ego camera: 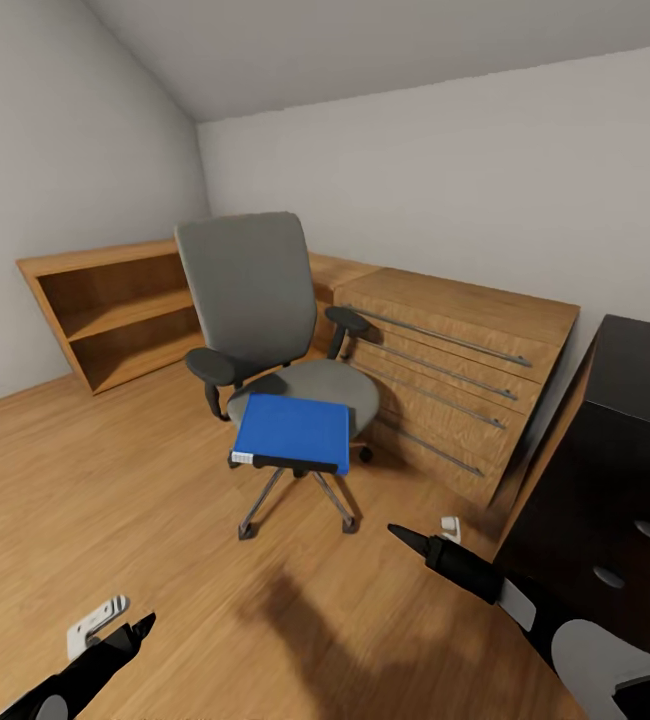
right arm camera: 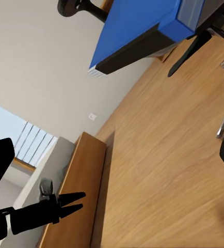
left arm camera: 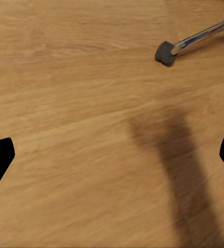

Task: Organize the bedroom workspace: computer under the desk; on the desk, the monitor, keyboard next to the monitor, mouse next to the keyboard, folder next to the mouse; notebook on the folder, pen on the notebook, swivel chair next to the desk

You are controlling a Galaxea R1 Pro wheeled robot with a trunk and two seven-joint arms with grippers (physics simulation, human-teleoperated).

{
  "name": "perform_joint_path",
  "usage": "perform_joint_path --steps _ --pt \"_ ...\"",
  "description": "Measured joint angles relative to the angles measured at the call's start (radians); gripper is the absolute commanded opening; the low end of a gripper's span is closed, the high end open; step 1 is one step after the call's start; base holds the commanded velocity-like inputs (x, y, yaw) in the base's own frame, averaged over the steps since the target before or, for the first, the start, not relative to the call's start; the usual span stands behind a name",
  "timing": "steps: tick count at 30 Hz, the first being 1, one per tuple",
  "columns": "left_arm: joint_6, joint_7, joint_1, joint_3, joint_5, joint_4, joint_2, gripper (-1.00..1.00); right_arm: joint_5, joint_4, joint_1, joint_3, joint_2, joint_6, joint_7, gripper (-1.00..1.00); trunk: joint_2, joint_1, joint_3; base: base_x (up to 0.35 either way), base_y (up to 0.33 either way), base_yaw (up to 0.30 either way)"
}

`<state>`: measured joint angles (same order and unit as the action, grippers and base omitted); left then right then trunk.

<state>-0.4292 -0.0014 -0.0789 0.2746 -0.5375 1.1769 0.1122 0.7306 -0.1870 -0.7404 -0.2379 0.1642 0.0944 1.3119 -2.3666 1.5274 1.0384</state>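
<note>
Blue folder [ego camera: 293, 432] still flat on swivel chair [ego camera: 265, 330] seat, overhanging front edge; move to counter [ego camera: 625, 470] not begun. Chair stands near oak drawers [ego camera: 455, 380], apart from counter. Left tool [left arm camera: 112, 155] spread wide, empty, above floor. Right tool [ego camera: 405, 535] empty, reaching toward chair; opening unclear.

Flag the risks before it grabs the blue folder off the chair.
1. The folder sticks out past the front edge of the chair seat; a nudge from the right end effector could tip it onto the floor.
2. The chair sits on castors, so pushing on the folder may roll it away.
3. The drawers and the dark desk stand close on the right, crowding that arm's reach.
</note>
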Motion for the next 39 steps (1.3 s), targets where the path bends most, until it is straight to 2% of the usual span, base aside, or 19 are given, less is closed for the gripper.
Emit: perform_joint_path --steps 11,14,15,19,22,29,39 --pt "0.002 -0.001 0.000 0.002 -0.001 -0.046 0.004 1.00 0.005 0.001 0.000 0.005 0.009 0.000 -0.002 1.00 0.000 0.000 0.000 0.000 0.000 0.000" --pt "0.003 -0.001 0.000 0.001 0.000 -0.049 0.002 1.00 0.037 0.006 0.000 0.013 0.019 0.000 -0.002 1.00 0.000 0.000 0.000 0.000 0.000 0.000" --pt "0.003 -0.001 0.000 0.000 0.001 -0.049 0.002 1.00 0.062 0.013 0.000 0.016 0.023 0.000 -0.002 1.00 0.000 0.000 0.000 0.000 0.000 0.000" --pt "0.003 -0.002 0.000 0.000 0.001 -0.050 0.002 1.00 0.117 0.026 0.000 0.018 0.029 0.000 -0.002 1.00 0.000 0.000 0.000 0.000 0.000 0.000" --pt "0.003 -0.001 0.000 0.001 0.000 -0.050 0.002 1.00 0.136 0.029 0.000 0.017 0.030 0.000 -0.003 1.00 0.000 0.000 0.000 0.000 0.000 0.000" --pt "0.003 -0.001 0.000 0.000 0.001 -0.050 0.001 1.00 0.148 0.032 0.000 0.014 0.028 0.000 -0.004 1.00 0.000 0.000 0.000 0.103 0.000 0.000" --pt "0.004 -0.002 0.000 0.000 0.001 -0.050 0.001 1.00 0.149 0.032 0.000 0.014 0.027 0.000 -0.005 1.00 0.000 -0.001 0.000 0.296 0.020 0.000"
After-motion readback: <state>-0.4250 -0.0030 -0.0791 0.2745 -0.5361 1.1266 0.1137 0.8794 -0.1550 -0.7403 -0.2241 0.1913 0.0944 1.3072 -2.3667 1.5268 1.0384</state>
